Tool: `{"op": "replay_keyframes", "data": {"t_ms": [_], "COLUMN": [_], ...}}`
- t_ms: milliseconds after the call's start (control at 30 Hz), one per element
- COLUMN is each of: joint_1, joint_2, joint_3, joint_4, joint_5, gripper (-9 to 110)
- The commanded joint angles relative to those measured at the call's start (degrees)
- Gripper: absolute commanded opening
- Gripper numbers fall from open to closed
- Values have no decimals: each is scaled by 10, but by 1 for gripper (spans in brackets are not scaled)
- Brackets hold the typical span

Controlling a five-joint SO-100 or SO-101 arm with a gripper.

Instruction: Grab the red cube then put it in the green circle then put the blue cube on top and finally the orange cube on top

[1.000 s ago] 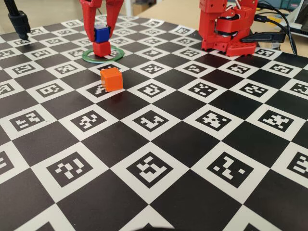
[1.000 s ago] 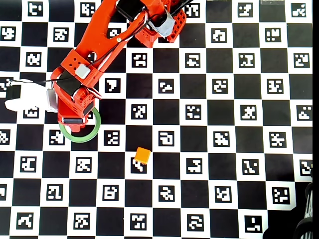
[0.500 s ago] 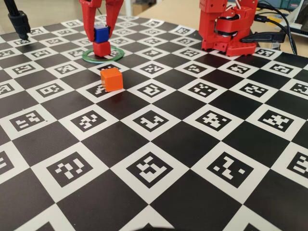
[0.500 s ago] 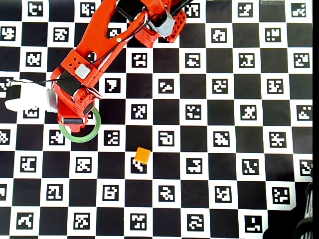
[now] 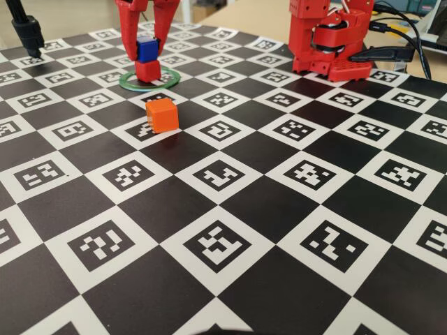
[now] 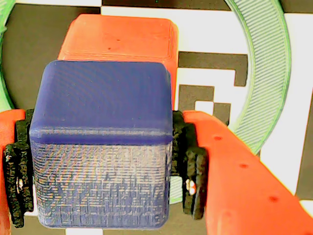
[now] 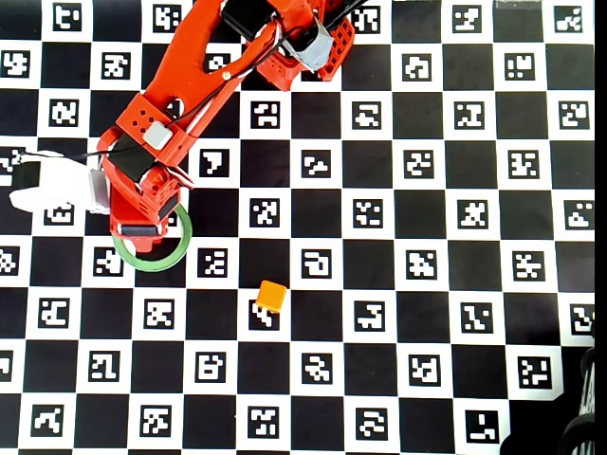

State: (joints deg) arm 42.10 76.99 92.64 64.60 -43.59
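Hand (image 5: 147, 50) clamped on the blue cube (image 5: 146, 49), held over the red cube (image 5: 147, 70) inside the green circle (image 5: 149, 81) directly below. Second step near done, release pending. Right of and nearer than hand: orange cube (image 5: 162, 115), untouched on the table (image 5: 279, 209).

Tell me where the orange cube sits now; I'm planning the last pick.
In the fixed view the orange cube sits alone on the checkered board, in front of and slightly right of the green circle; the overhead view shows it right of and below the ring.
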Motion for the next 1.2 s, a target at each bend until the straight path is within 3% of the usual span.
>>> {"op": "replay_keyframes", "data": {"t_ms": [0,467,1167], "joint_1": [4,7,12], "joint_2": [11,13,45], "joint_3": [-3,0,-36], "joint_4": [-4,-4,42], "joint_5": [-5,-5,-1], "gripper": [13,36,40]}}
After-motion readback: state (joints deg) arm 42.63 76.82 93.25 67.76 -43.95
